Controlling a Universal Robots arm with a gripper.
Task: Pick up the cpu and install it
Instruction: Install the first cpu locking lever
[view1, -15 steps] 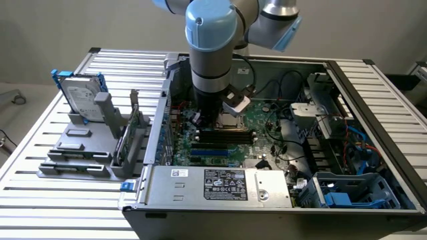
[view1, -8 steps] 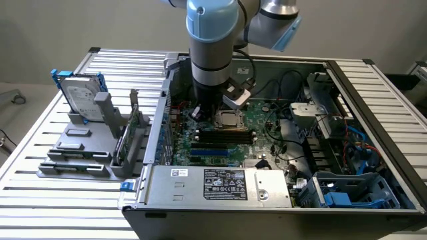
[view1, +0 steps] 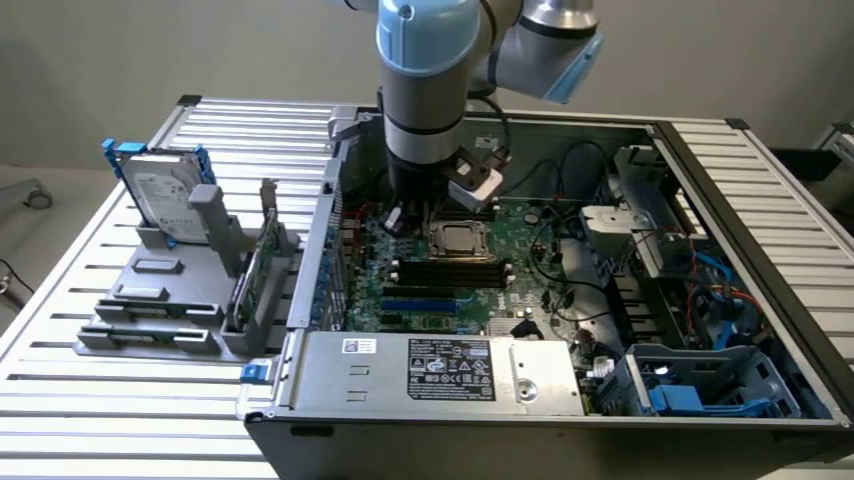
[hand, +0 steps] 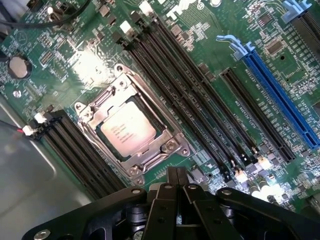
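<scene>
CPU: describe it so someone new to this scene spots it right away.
Look inside the open computer case at the green motherboard, just below the robot arm. The cpu is the flat silvery square sitting in a metal socket frame. Unlike the long black memory slots beside it, it is square and shiny.

1. Gripper (hand: 177, 185) hangs just off the socket frame (hand: 131, 131); space above the seated cpu (hand: 127, 132) is open.
2. Memory slots (hand: 192, 95) flank the frame.
3. Case wall (view1: 324, 235) stands close beside the arm.
</scene>
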